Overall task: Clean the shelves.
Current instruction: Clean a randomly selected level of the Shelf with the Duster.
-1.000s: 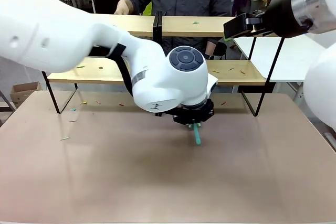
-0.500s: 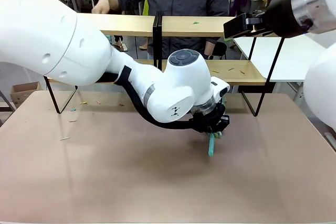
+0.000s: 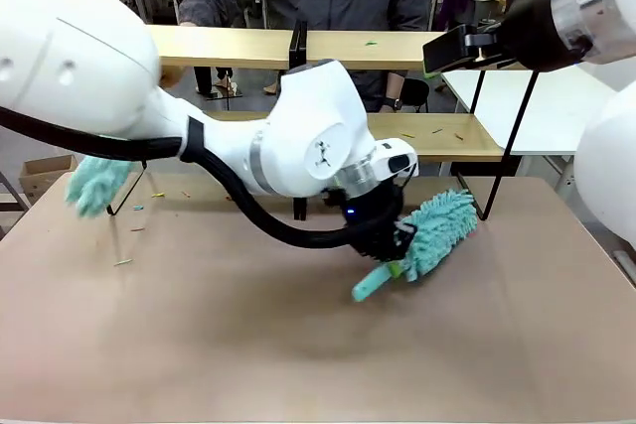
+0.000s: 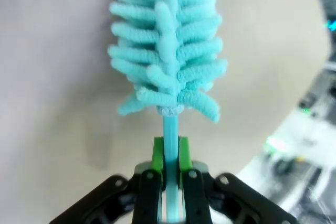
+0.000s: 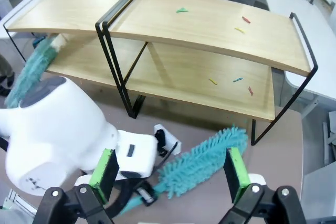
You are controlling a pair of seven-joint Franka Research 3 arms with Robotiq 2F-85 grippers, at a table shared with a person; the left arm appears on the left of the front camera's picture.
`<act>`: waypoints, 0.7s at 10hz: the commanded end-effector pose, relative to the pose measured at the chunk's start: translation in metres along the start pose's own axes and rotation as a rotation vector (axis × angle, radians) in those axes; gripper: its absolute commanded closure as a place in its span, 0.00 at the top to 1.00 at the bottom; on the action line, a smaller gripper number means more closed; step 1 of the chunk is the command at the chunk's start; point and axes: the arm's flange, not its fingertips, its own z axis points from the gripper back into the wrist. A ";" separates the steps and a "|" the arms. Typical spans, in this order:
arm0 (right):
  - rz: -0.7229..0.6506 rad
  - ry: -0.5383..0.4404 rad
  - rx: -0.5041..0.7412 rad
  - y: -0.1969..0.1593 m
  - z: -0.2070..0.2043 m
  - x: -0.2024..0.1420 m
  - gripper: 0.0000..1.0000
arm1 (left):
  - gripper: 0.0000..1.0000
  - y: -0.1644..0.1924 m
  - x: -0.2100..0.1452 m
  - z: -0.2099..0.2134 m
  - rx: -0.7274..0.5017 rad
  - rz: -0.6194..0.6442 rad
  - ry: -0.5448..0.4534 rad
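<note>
- The shelves (image 3: 397, 49) stood at 12 o'clock along the far side of the counter (image 3: 199, 345). A green scrap (image 5: 182, 10) lay on the top board, so the cleaning looked barely begun there.
- The left end effector (image 4: 170, 150) was clamped on the thin handle of a teal duster (image 3: 437, 230), held low over the counter. The fluffy head pointed to roughly 2 o'clock, near the lower board but apart from it. By that reading the tool was in hand and the sweeping itself was not yet done.
- The right end effector (image 5: 169, 171) hung high above the shelves with its fingers spread wide and nothing between them.
- The left wrist view showed the green pads pressing either side of the handle, a grip the front view hid behind the wrist.
- The right wrist view looked down on both boards and showed small coloured scraps (image 5: 238, 80) on the lower one, toward its right end.
- The front view alone added loose bits (image 3: 122, 262) on the counter at 9 o'clock. Beside them was a second duster (image 3: 99, 186) by the shelves' left end (what held it could not be told).
</note>
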 end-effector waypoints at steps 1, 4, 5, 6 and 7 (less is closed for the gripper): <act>-0.001 -0.001 0.003 0.000 0.000 0.001 1.00 | 0.12 0.014 -0.046 0.023 -0.023 -0.263 0.111; -0.001 -0.001 0.003 0.000 0.000 0.001 1.00 | 0.12 0.007 -0.085 0.052 -0.227 -0.434 0.093; -0.001 -0.001 0.003 0.000 0.000 0.001 1.00 | 0.12 0.007 -0.093 0.054 -0.202 -0.450 0.098; -0.001 -0.001 0.003 0.000 0.000 0.001 1.00 | 0.12 0.005 -0.094 0.053 -0.195 -0.442 0.099; -0.001 -0.001 0.003 0.000 0.000 0.001 1.00 | 0.12 0.005 -0.093 0.051 -0.197 -0.436 0.098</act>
